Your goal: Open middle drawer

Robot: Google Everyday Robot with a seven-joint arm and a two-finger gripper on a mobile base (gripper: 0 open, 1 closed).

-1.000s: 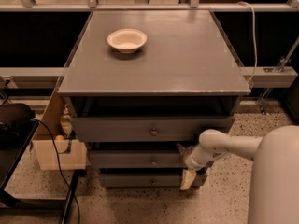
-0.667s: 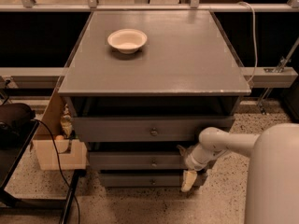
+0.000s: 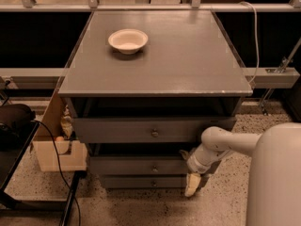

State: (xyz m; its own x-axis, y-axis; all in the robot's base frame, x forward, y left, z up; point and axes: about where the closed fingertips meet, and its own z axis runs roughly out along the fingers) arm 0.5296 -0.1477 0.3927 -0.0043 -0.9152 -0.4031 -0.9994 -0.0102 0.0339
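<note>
The grey cabinet (image 3: 155, 55) has three drawers stacked in its front. The middle drawer (image 3: 136, 165) is a wide shallow grey front with a small round knob (image 3: 154, 168) at its centre. It sits between the taller top drawer (image 3: 141, 130) and the lowest drawer (image 3: 141, 181). My gripper (image 3: 192, 185) hangs at the right end of the middle and lowest drawer fronts, pointing down toward the floor, well to the right of the knob. My white arm (image 3: 225, 145) reaches in from the lower right.
A white bowl (image 3: 128, 40) stands on the cabinet top at the back left. A cardboard box (image 3: 56, 149) and a black cable (image 3: 56, 159) lie left of the cabinet. A black stand (image 3: 14, 140) is at the far left. The floor is speckled.
The arm's elbow has shifted slightly left and the gripper has moved slightly. The middle drawer has slid further open.
</note>
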